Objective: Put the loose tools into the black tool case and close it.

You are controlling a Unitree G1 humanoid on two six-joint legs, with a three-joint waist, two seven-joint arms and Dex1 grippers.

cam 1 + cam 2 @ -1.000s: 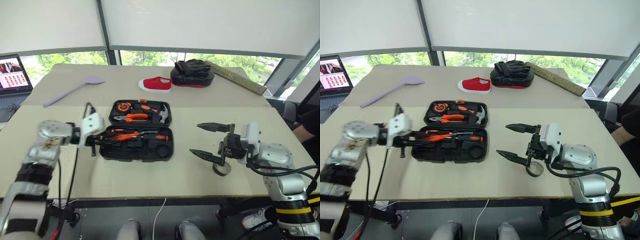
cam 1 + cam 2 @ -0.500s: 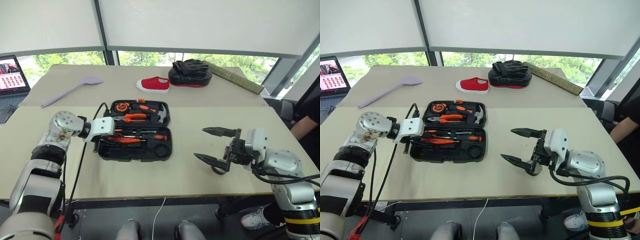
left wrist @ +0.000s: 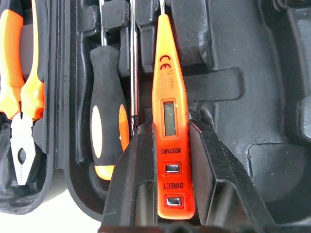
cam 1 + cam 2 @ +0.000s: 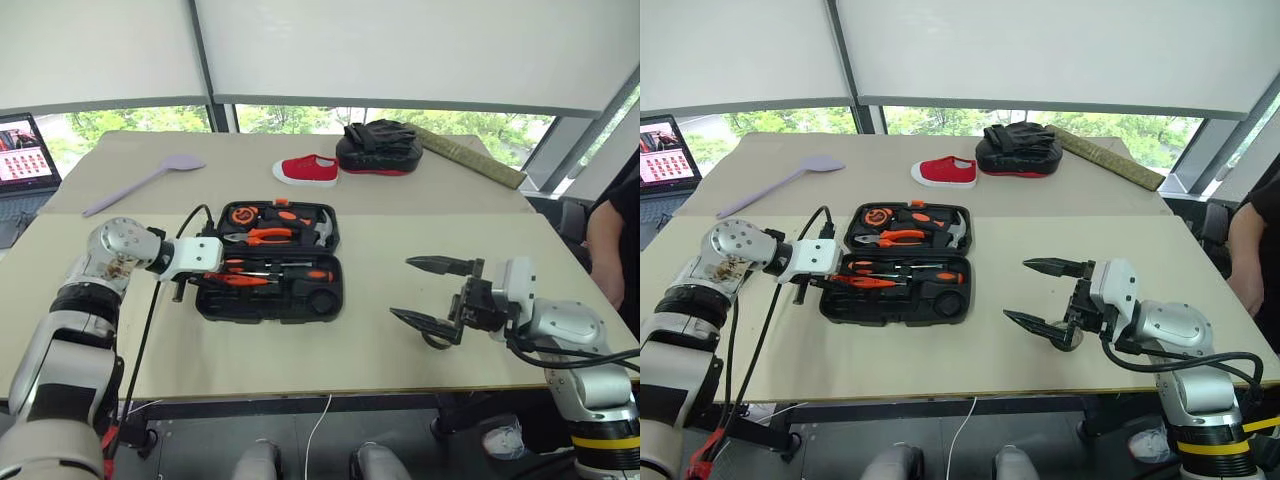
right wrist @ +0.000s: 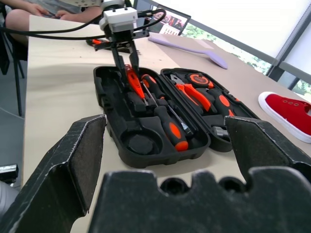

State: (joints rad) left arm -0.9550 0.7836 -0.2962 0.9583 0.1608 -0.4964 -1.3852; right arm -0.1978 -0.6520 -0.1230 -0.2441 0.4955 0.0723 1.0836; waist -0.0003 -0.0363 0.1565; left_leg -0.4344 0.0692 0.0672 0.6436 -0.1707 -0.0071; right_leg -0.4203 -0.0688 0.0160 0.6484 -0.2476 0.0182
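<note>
Here, orange tester (image 3: 167,121) marked "CE", "INDUCTANCE", "DIRECT", left hand (image 3: 167,194) gripping.

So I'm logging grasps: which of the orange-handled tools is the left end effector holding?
The slim all-orange screwdriver with the little display window, clamped in the left end effector; the orange-and-black screwdriver lies free beside it.

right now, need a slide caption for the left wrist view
Left gripper holding the slim orange tester screwdriver over the open black tool case.
</note>
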